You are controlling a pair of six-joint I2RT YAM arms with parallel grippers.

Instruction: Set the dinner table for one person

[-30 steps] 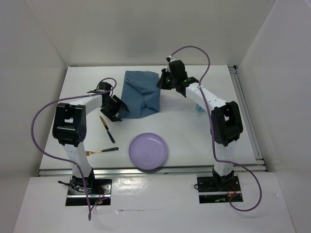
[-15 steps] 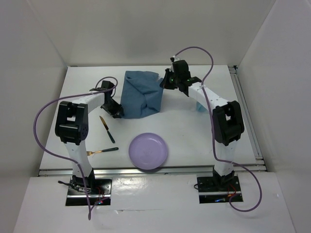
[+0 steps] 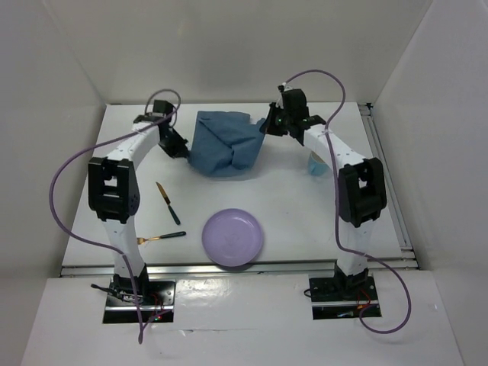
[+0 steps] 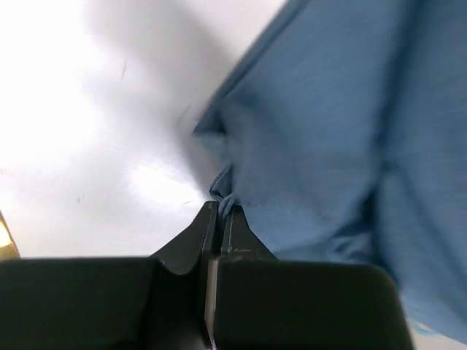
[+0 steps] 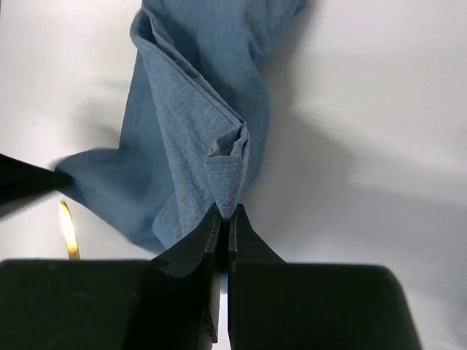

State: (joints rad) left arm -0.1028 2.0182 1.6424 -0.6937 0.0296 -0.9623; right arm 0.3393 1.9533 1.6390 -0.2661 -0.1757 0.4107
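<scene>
On the white dinner table [image 3: 297, 210] a blue cloth placemat [image 3: 225, 143] hangs bunched between my two grippers at the back. My left gripper [image 3: 184, 149] is shut on the cloth's left corner; the left wrist view shows a fold of placemat [image 4: 328, 146] pinched at the left gripper's [image 4: 221, 207] tips. My right gripper [image 3: 264, 126] is shut on the right corner, and the placemat [image 5: 193, 124] hangs folded from the right gripper's [image 5: 225, 212] tips. Nearer lie a purple plate [image 3: 232, 237], a knife [image 3: 166, 203] and a fork [image 3: 162, 237].
A light blue cup [image 3: 314, 165] stands partly hidden behind my right forearm. Metal rails [image 3: 389, 183] run along the table's right and near edges. White walls close in the back and both sides. The knife's gold blade [image 5: 68, 232] shows in the right wrist view.
My left gripper has closed on the placemat's left corner and moved back and left with it. The right gripper has shifted right and back. The cloth has lifted and bunched between them.
</scene>
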